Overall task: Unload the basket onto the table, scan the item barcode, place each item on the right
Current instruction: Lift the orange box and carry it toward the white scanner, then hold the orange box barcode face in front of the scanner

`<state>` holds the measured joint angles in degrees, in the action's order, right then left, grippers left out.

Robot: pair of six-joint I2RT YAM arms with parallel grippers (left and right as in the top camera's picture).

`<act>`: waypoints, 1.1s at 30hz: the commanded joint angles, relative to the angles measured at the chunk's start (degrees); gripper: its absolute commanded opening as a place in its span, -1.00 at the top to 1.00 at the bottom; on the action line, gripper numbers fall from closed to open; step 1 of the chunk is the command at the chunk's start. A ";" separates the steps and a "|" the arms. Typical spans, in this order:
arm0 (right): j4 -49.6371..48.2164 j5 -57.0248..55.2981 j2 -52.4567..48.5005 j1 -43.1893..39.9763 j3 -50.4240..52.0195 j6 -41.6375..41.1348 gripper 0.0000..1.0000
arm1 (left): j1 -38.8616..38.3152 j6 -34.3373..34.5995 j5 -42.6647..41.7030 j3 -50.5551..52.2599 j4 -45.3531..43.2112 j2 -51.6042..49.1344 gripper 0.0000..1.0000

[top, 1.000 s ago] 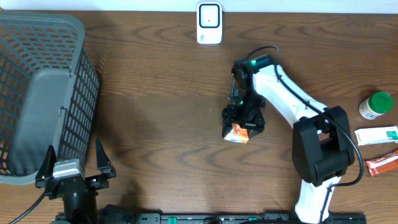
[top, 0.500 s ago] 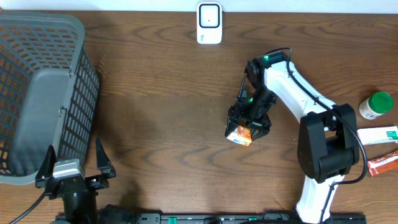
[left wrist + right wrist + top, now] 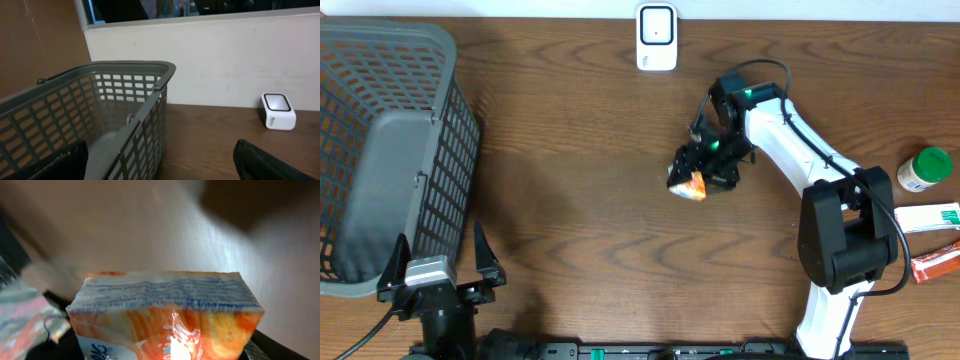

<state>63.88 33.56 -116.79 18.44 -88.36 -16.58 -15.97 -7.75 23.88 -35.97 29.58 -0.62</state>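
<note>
Carton (image 3: 688,184), orange and white, held in my right gripper (image 3: 708,166), jaws partly closed around it | position: mid-table, apart from the white scanner (image 3: 657,37) at the far edge | right wrist: I see the carton's fine-print face above its orange face | left gripper (image 3: 440,266): jaws spread wide, empty, beside the grey basket (image 3: 460,130)
</note>
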 commanded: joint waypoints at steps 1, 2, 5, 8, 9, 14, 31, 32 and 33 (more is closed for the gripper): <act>-4.31 1.03 -0.61 -0.52 -3.41 -2.32 -0.39 | -0.24 -0.72 -0.35 0.20 -0.26 0.46 -0.82; -6.05 1.03 -0.61 -0.59 -4.72 -2.32 -0.39 | -0.24 -0.72 -0.35 0.20 -0.26 0.46 -0.82; -9.20 -1.64 -1.18 -0.79 -9.79 -4.13 -0.34 | -0.24 -0.72 -0.35 0.20 -0.24 0.46 -0.82; -9.38 -4.22 -4.00 -0.79 -17.84 -4.39 -0.28 | -0.24 -0.72 -0.35 0.20 -0.26 0.46 -0.82; -9.38 -4.70 -5.33 -0.79 -20.31 -4.42 -0.25 | -0.24 -0.72 -0.35 0.20 -0.26 0.46 -0.82; -9.44 -6.45 -15.85 -0.85 -36.04 -4.44 -0.22 | -0.24 -0.72 -0.35 0.20 -0.24 0.46 -0.82; -33.09 -37.03 -29.55 3.78 -55.12 3.23 -0.08 | -0.24 -0.72 -0.35 0.20 -0.28 0.46 -0.82; -34.97 -39.04 -30.60 4.46 -55.12 4.22 -0.07 | -0.24 -0.72 -0.35 0.20 -0.28 0.46 -0.82; -35.82 -39.80 -30.95 4.83 -55.12 4.63 -0.08 | -0.24 -0.72 -0.35 0.20 -0.28 0.46 -0.82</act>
<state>30.09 0.64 -145.47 20.80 -142.12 -16.27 -15.97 -7.75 23.88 -35.97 29.56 -0.62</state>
